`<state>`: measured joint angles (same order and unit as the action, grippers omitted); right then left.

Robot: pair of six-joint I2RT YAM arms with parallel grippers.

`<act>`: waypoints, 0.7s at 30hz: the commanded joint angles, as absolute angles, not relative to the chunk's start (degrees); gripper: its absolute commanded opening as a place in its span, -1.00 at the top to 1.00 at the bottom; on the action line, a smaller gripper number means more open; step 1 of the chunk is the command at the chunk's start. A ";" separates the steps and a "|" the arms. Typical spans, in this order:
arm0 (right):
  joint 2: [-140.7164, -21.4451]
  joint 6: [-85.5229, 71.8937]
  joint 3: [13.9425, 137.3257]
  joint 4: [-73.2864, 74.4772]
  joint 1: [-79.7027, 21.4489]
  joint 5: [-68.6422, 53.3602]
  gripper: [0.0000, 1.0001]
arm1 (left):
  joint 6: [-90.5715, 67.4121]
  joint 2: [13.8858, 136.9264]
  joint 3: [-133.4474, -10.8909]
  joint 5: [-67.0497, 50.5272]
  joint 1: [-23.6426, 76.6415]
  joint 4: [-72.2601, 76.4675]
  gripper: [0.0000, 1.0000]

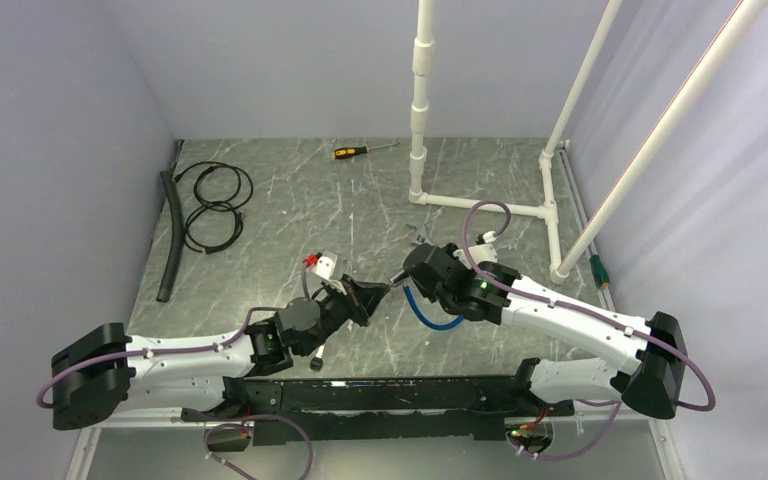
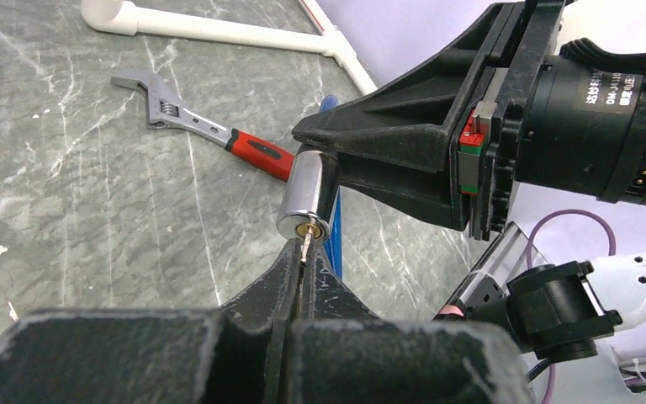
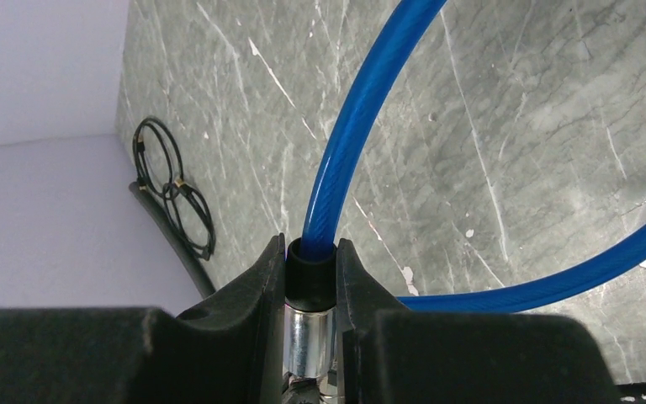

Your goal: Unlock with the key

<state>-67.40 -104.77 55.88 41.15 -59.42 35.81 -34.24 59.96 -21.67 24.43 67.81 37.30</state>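
1. in mid-air above the table [image 2: 76, 219], the left claw [image 2: 300, 263] is pinched fully shut on a small key [image 2: 304, 244]. the key's tip sits right at the keyhole of a chrome lock [image 2: 307, 198]. whether it has entered the slot cannot be made out.
2. the right claw [image 3: 311, 261] is clamped on the lock's barrel, its fingers parted only by the barrel's width. a blue cable [image 3: 362, 109] leaves the barrel there and loops down toward the table.
3. risk: the key looks slightly out of line with the barrel. a push at that angle could make it skate off the face or jam.
4. risk: only a sliver of key shows past the fingers. a turn could twist it in the grip instead of working the lock.
5. risk: the barrel is round and smooth. it could spin or slide back in the right claw under the push.
6. a red-handled wrench [image 2: 193, 126] lies on the table well beyond, no likely obstacle.
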 commanded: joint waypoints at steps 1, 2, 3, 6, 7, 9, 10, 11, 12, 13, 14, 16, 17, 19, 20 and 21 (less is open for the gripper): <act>-66.86 -104.94 59.23 40.74 -61.14 34.21 1.00 | -34.36 61.32 -23.78 29.03 67.24 37.68 1.00; -66.90 -104.86 59.24 40.63 -61.23 34.19 1.00 | -34.36 61.40 -23.77 29.01 67.24 37.76 1.00; -66.81 -104.92 59.24 40.53 -61.32 34.15 1.00 | -34.37 61.47 -23.79 29.00 67.24 37.84 1.00; -66.79 -104.85 59.40 40.26 -61.65 34.02 1.00 | -34.35 61.52 -23.65 29.18 67.24 38.25 1.00; -66.80 -104.79 59.49 40.13 -61.76 34.01 1.00 | -34.36 61.60 -23.65 29.22 67.24 38.49 1.00; -66.95 -104.68 59.59 39.87 -62.08 34.05 1.00 | -34.84 61.82 -23.50 29.55 67.24 39.38 1.00; -67.04 -104.63 59.52 39.59 -62.17 34.02 1.00 | -35.15 61.99 -23.26 29.59 67.24 40.28 1.00; -67.06 -104.52 59.38 39.12 -62.22 34.01 1.00 | -35.35 62.23 -23.00 29.38 67.24 41.47 1.00; -67.14 -104.43 59.21 38.71 -62.23 33.87 1.00 | -35.41 62.49 -22.69 29.10 67.24 42.69 1.00; -67.15 -104.23 59.02 38.16 -62.27 33.66 1.00 | -35.48 62.76 -22.59 28.84 67.24 43.57 1.00; -67.07 -103.91 58.91 37.37 -62.31 33.39 1.00 | -35.55 63.02 -22.54 28.65 67.24 44.07 1.00; -66.98 -103.61 58.84 36.74 -62.54 33.27 1.00 | -36.10 63.34 -22.59 28.70 67.24 44.38 1.00; -66.90 -103.36 58.95 36.71 -62.72 33.43 1.00 | -36.49 63.37 -22.57 29.23 67.24 44.23 1.00; -66.84 -103.19 59.14 37.02 -62.99 34.01 1.00 | -38.10 62.79 -22.25 30.49 67.24 43.22 1.00; -66.69 -103.18 59.03 37.15 -63.01 34.34 1.00 | -38.57 62.33 -22.08 30.86 67.24 43.04 1.00; -66.54 -103.28 58.83 37.44 -63.02 34.80 1.00 | -38.96 61.72 -21.88 31.11 67.24 42.39 1.00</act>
